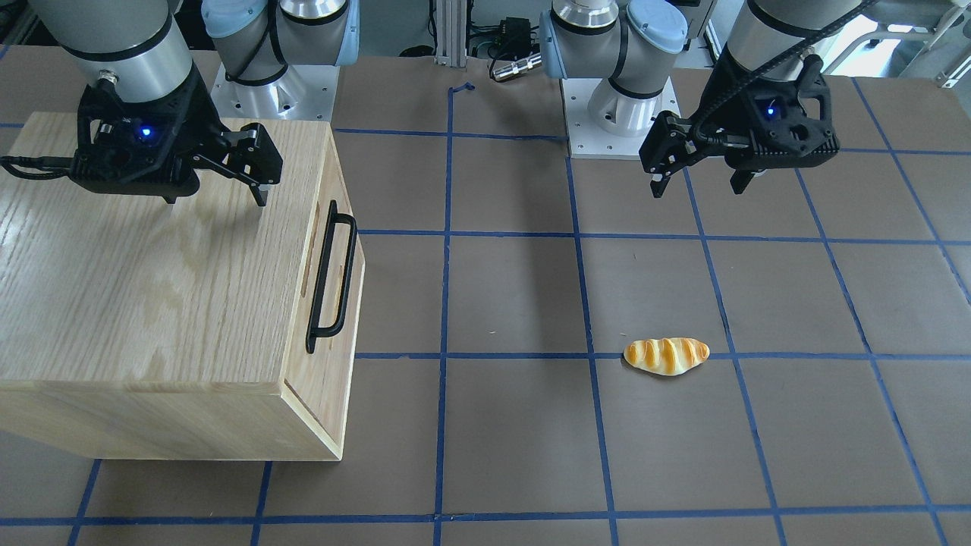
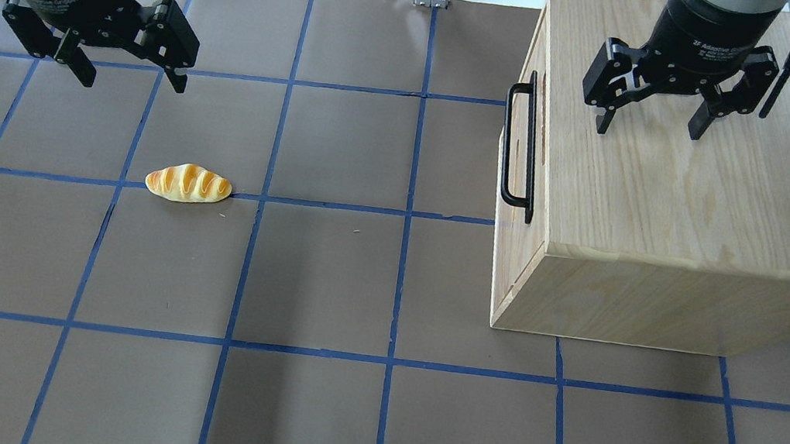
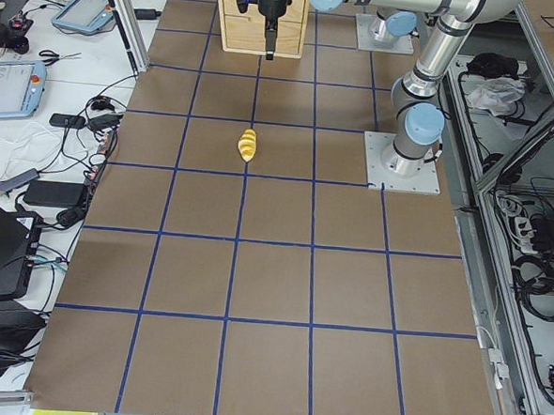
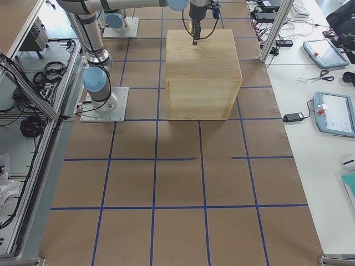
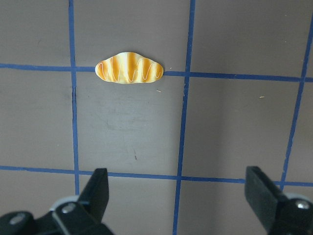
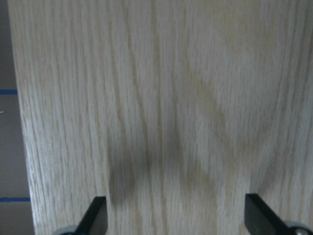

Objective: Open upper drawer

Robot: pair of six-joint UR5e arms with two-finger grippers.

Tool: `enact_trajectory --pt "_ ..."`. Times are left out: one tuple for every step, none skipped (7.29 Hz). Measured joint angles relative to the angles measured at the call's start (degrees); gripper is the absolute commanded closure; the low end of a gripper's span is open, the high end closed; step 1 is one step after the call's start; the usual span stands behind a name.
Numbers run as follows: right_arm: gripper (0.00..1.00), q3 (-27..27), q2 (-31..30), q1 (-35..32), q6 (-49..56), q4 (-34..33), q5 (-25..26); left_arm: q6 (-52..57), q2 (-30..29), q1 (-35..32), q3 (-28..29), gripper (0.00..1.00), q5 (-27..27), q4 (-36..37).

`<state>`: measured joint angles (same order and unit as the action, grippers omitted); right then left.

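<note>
Hovering wide open over cabinet (image 2: 677, 217) top, our right gripper (image 2: 647, 130) sits above & behind upper drawer (image 2: 536, 51) handle (image 2: 520, 147), which runs lengthwise along cabinet front.

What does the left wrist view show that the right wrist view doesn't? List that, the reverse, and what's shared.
Only the left wrist view: a bread roll on a blue tape line, ahead of the left gripper. Only the right wrist view: the cabinet top, filling most of the picture below the right gripper. Both: open, empty jaws at the bottom edge, and brown table with blue tape, only a left-edge strip in the right wrist view.
</note>
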<state>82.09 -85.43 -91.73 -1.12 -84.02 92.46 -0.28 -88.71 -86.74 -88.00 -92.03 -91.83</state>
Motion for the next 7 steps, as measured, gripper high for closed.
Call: enact_trajectory --pt "0.00 0.00 0.00 -0.02 -0.02 0.00 0.00 0.00 0.02 0.05 0.22 0.00 -0.11 -0.10" --pt "0.00 0.00 0.00 -0.03 -0.02 0.00 0.00 -0.04 0.01 0.13 0.56 0.00 0.02 -0.33" --pt "0.00 0.00 0.00 -0.03 -0.03 0.00 0.00 -0.08 -0.05 0.23 0.73 0.00 0.29 -0.37" --pt "0.00 0.00 0.00 -0.03 -0.01 0.00 0.00 -0.08 -0.25 0.51 0.59 0.00 0.32 -0.29" --pt "0.00 0.00 0.00 -0.03 0.01 0.00 0.00 -0.14 -0.79 0.95 0.35 0.00 0.33 -0.18" --pt "0.00 0.00 0.00 -0.03 0.01 0.00 0.00 -0.47 -1.42 0.94 0.37 0.00 0.50 -0.07" --pt "0.00 0.02 0.00 -0.03 0.02 0.00 0.00 -0.80 -1.68 0.34 0.52 0.00 0.55 0.34"
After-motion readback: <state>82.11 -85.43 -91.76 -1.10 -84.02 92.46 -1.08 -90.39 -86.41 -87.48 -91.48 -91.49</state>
